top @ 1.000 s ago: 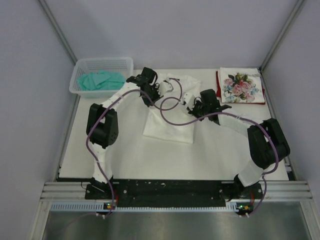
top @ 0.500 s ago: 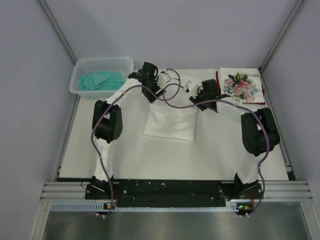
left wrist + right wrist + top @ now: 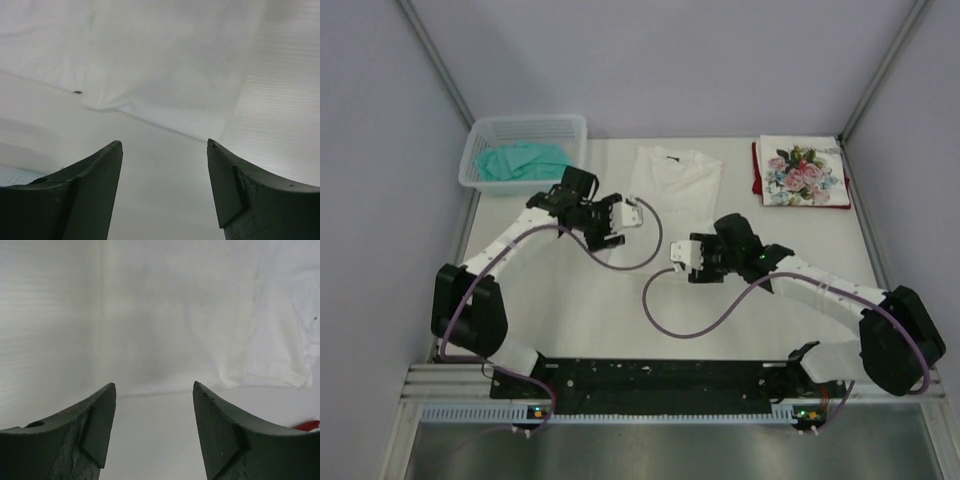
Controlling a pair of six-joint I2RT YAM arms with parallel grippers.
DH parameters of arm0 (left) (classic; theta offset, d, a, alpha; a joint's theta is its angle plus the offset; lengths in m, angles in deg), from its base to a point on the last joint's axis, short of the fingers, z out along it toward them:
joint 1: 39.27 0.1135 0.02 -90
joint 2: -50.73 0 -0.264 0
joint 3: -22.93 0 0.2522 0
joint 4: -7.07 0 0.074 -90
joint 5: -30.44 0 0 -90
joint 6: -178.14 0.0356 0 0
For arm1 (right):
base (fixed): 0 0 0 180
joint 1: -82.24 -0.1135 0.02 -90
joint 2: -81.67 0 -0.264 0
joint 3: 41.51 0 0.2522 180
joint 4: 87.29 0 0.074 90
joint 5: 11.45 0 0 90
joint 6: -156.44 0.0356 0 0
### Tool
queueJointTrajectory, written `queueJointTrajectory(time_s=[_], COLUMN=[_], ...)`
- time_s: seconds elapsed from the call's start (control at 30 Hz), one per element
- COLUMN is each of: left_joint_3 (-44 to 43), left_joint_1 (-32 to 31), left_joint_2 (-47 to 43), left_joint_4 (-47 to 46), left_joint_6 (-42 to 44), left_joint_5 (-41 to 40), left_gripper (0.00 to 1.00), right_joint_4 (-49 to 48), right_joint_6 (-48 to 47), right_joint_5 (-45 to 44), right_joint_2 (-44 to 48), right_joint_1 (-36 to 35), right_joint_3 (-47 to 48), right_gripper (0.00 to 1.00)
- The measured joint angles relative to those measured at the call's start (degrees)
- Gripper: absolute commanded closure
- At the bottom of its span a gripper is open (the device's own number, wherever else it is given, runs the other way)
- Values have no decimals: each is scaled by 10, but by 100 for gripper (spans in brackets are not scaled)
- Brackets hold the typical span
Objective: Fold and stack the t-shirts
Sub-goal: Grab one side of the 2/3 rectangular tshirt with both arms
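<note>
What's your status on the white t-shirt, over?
Left gripper and right gripper open, empty, off the cloth. White t-shirt flat mid-table, collar far, not yet on the rose-print shirt. Basket far left, out of the way.

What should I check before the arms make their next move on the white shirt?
1. Left gripper open and empty: ok.
2. Right gripper open and empty: ok.
3. White shirt lies on the table, touched by neither gripper: ok.
4. Rose shirt folded in the far right corner, apart from the white shirt: ok.
5. White shirt stacked on the rose shirt: not ok, it lies beside it.
6. White shirt free of creases: not ok, soft creases show in the wrist views.
</note>
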Motion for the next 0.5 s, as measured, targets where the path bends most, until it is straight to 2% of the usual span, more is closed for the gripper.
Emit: queueJointTrajectory(time_s=[0.07, 0.17, 0.37, 0.43, 0.5], left_joint_3=[63, 122, 155, 158, 160], left_joint_1=[-11, -24, -44, -47, -48], left_joint_2=[-32, -35, -1, 10, 27], left_joint_4=[2, -6, -35, -47, -61], left_joint_6=[52, 101, 130, 133, 135], left_joint_5=[29, 36, 16, 6, -10], left_gripper=[27, 26, 27, 29, 31], right_joint_4=[10, 20, 25, 26, 25], right_joint_6=[-10, -18, -24, -25, -24], right_joint_5=[-1, -14, -29, -33, -37], right_joint_2=[-11, -46, -96, -108, -121], right_joint_1=[-11, -23, -35, -35, -35], right_joint_3=[-12, -15, -15, -15, -13], right_gripper=[38, 40, 44, 49, 64])
